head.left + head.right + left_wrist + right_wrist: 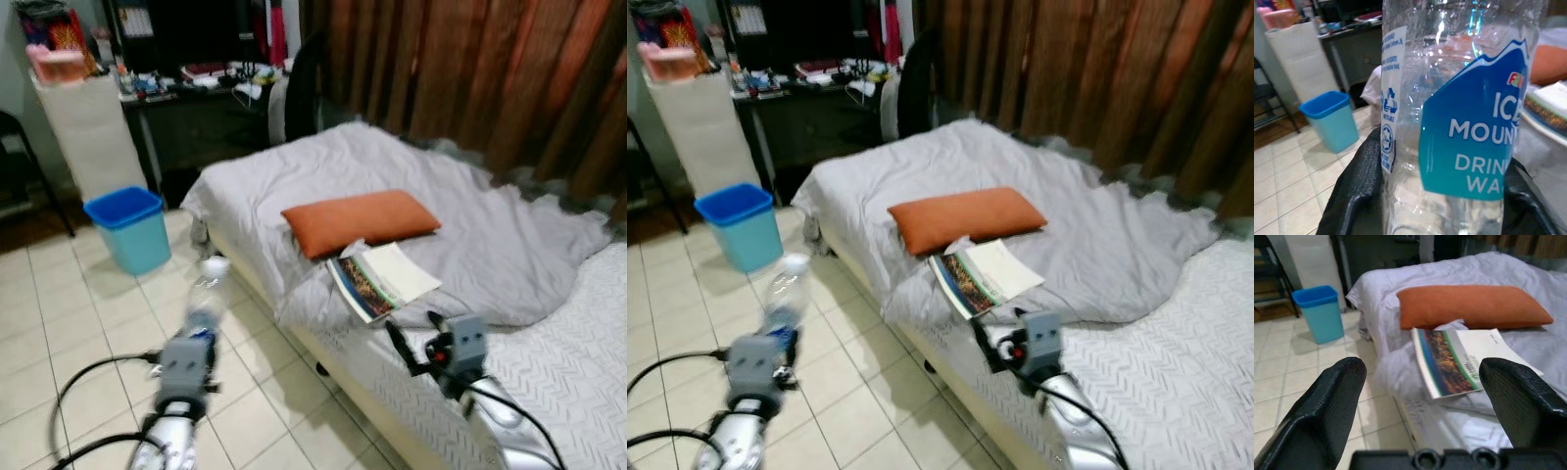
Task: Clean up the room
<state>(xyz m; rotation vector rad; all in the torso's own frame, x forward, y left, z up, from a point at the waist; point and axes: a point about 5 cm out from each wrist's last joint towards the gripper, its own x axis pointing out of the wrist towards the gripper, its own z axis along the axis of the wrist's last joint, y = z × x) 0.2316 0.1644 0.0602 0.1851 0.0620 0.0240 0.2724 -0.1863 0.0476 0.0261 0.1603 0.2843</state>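
My left gripper (1442, 196) is pinched on a clear plastic water bottle (1459, 107) with a blue label; I hold it upright over the tiled floor (88, 333), its cap end up and its body between my two black fingers (1359, 181). My right gripper (1422, 396) is spread wide with nothing between the fingers, held just off the near edge of the bed (549, 372).

Ahead of that gripper a book (1464, 360) with a picture cover lies on the rumpled grey sheet (490, 235), close to the bed's edge. Just behind the book and touching it lies an orange pillow (361, 220).

A blue bin (130, 228) stands on the tiles to my left, well apart from the bed, beside a tall white cabinet (90, 132). Beyond it is a cluttered dark desk (196, 98), and brown curtains (470, 69) hang behind the bed.
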